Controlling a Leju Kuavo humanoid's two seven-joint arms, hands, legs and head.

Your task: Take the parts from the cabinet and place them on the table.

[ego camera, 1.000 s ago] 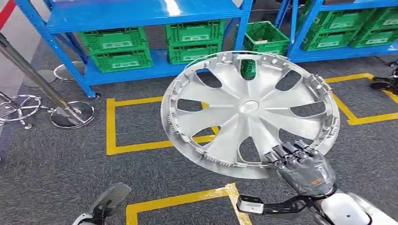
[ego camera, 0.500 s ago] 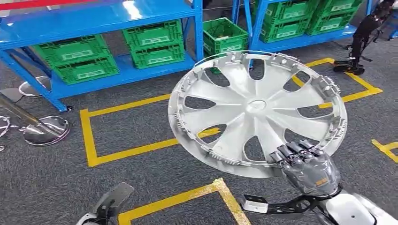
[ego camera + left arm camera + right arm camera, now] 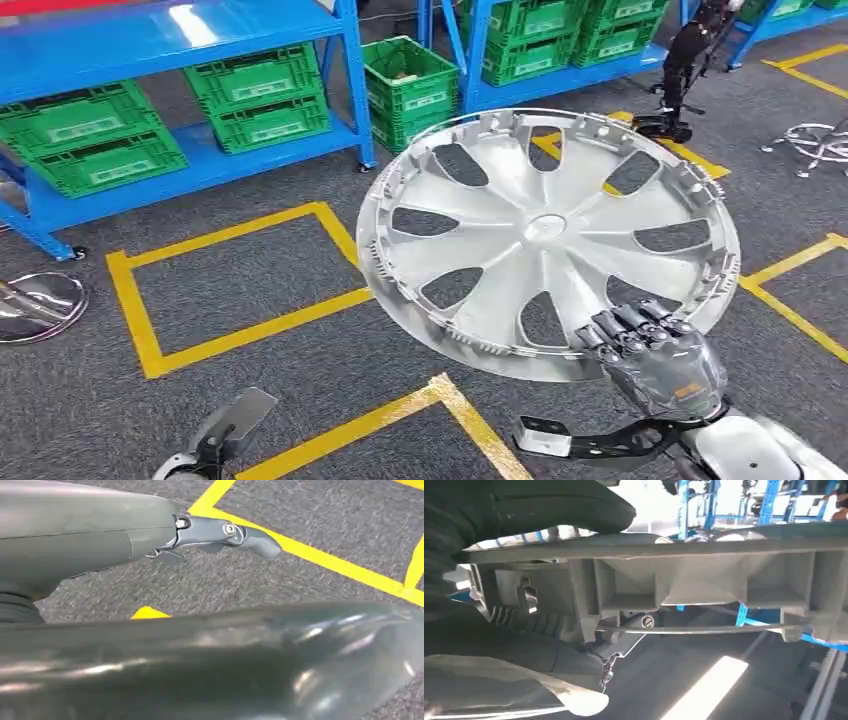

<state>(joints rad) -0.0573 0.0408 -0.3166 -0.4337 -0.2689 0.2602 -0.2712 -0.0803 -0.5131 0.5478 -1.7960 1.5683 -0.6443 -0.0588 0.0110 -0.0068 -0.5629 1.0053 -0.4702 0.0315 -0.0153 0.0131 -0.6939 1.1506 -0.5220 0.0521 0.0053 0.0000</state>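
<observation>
While the right hand (image 3: 660,362) grips the silver hubcap (image 3: 548,240) by its lower rim, fingers curled over the edge, the part rides in front of the body, tilted face-up above the grey carpet: carry step, judged mid-transit from cabinet to table. No table in view, so the next move calls for finding it and setting the disc down flat. Left hand (image 3: 225,531) hangs low over the floor; fingers look loosely extended and empty, though I cannot tell for sure. Around: blue racks (image 3: 190,40) with green crates (image 3: 258,95), yellow floor tape (image 3: 240,335), a chrome stand base (image 3: 35,305). The broad hubcap hides the floor ahead.
</observation>
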